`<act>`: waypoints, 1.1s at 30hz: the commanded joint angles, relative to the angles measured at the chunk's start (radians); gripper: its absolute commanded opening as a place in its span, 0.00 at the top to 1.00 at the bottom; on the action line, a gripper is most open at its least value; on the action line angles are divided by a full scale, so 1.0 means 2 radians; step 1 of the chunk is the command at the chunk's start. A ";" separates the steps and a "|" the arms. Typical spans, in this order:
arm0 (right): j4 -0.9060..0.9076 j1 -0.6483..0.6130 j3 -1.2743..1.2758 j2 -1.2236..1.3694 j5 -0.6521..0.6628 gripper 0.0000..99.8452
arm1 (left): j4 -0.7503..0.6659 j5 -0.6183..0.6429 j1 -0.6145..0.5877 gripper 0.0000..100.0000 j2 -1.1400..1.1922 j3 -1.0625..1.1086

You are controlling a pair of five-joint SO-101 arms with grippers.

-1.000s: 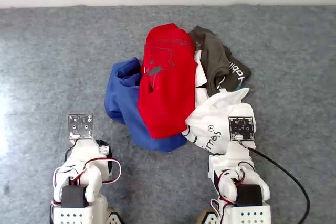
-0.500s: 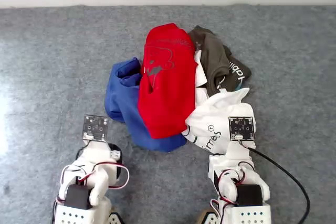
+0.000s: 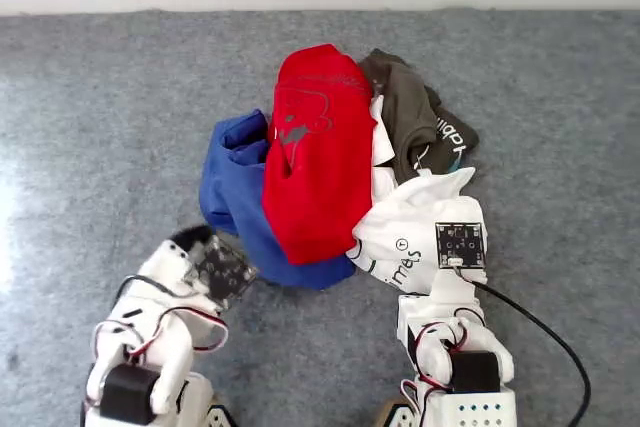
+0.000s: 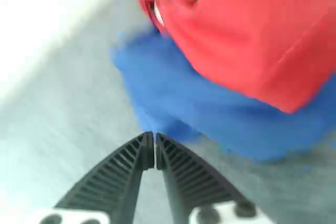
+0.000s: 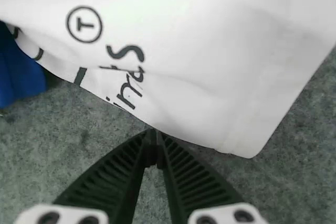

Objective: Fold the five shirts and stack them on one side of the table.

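**Heap of shirts, centre of bench point(image 3: 100, 127), none folded, none stacked.**

1. Red shirt point(image 3: 315, 152): on top of the heap, lying long from 12 to 6 o'clock.
2. Blue shirt point(image 3: 232, 187): under the red one, showing at its 9 o'clock side and along its 6 o'clock edge.
3. Dark olive shirt point(image 3: 410, 112): crumpled at 2 o'clock of the red.
4. White shirt point(image 3: 415, 222): printed, bunched at 4 o'clock of the red.
5. White strip point(image 3: 380, 147): between red and olive; whether it is a fifth shirt cannot be told.

**Left pincer point(image 4: 155, 150):** fingers together, holding nothing, over bare bench just short of the blue shirt's near edge, at 7 o'clock of the heap.

**Right pincer point(image 5: 152, 149):** fingers together, tips at the white shirt's hem, at 5 o'clock of the heap; no cloth is pinched.

**Handling, as judged:** all items are light, limp knit cloth that will sag and drag its neighbours. The red shirt should come off first. Take hold at a hem corner or shoulder seam, pinching a single layer, and lift clear before spreading flat.
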 commanded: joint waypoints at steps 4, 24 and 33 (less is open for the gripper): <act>0.003 0.000 0.007 -0.002 0.004 0.99 | -0.038 -0.028 -0.008 0.98 0.058 -0.091; 0.003 0.000 0.007 -0.002 0.004 0.99 | 0.246 0.022 0.078 0.71 0.741 -0.669; 0.003 0.000 0.007 -0.002 0.004 0.99 | 0.260 0.062 0.107 0.65 0.891 -0.792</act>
